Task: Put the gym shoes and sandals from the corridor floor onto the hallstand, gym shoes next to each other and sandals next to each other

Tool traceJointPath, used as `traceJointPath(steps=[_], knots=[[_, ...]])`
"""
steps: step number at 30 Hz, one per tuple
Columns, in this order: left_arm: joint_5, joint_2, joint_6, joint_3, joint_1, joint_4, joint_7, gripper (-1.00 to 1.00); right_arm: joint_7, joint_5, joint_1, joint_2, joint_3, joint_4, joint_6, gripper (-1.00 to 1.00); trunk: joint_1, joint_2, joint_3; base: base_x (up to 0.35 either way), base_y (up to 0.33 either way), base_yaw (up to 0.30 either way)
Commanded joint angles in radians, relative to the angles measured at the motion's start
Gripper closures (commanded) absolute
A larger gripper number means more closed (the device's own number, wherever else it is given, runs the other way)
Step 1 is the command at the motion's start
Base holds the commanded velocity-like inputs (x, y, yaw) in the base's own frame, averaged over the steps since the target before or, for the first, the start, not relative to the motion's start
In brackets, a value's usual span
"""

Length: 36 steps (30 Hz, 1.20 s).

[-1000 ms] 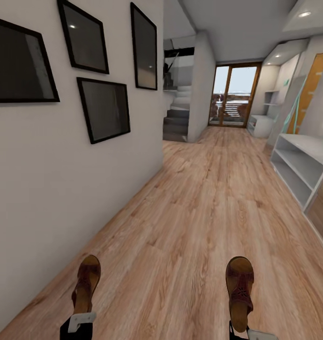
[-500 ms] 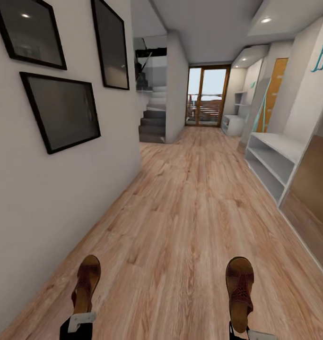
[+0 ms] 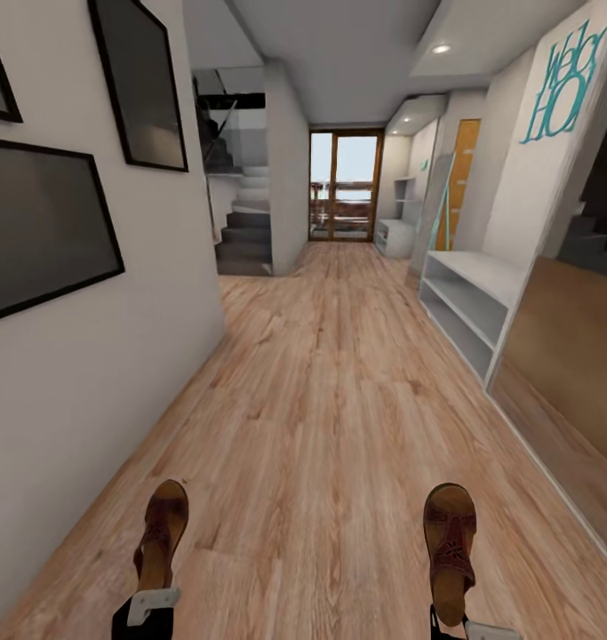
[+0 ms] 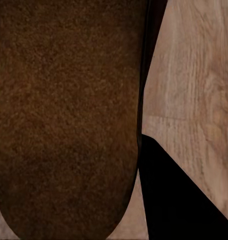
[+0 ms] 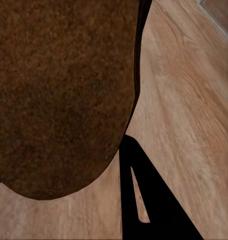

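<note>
Left gripper (image 3: 147, 604) clamped on one sandal (image 3: 162, 532); right gripper (image 3: 467, 629) clamped on the other sandal (image 3: 451, 549). Both held above the corridor floor (image 3: 321, 427), long axes toward 12 o'clock, toes forward. Open planked lane ahead; wall at 9 o'clock, white bench (image 3: 467, 307) at 2 o'clock. Brown grainy soles (image 4: 63, 115) close to the wrist cameras.

From head height we look forward and down along the corridor floor (image 3: 339, 391), toward the far glass door (image 3: 343, 185). Both wrist cameras sit very near a brown sandal sole, the left sandal (image 4: 63, 115) and the right sandal (image 5: 58, 90), with floor planks beyond. We share both sandals and the floor with the head view.
</note>
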Motion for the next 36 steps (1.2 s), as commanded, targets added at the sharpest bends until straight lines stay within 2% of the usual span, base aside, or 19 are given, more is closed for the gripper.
traceJointPath(steps=[1,11,36], knots=[[-0.011,-0.001,-0.003,0.009,0.0,0.0,-0.007,1.0,-0.005,0.011,-0.001,0.001,-0.003,0.001,-0.002,1.0,0.0,0.0,0.0,0.34,0.0,-0.244],[-0.011,-0.001,-0.003,0.008,0.0,0.0,-0.007,1.0,-0.005,0.012,-0.001,0.001,-0.002,0.002,-0.001,1.0,0.0,0.0,0.01,0.34,0.0,-0.207],[-0.011,-0.001,-0.003,0.007,0.0,0.001,-0.007,1.0,-0.004,0.014,-0.001,0.0,-0.002,0.002,0.0,1.0,0.0,0.0,0.012,0.34,0.0,-0.009]])
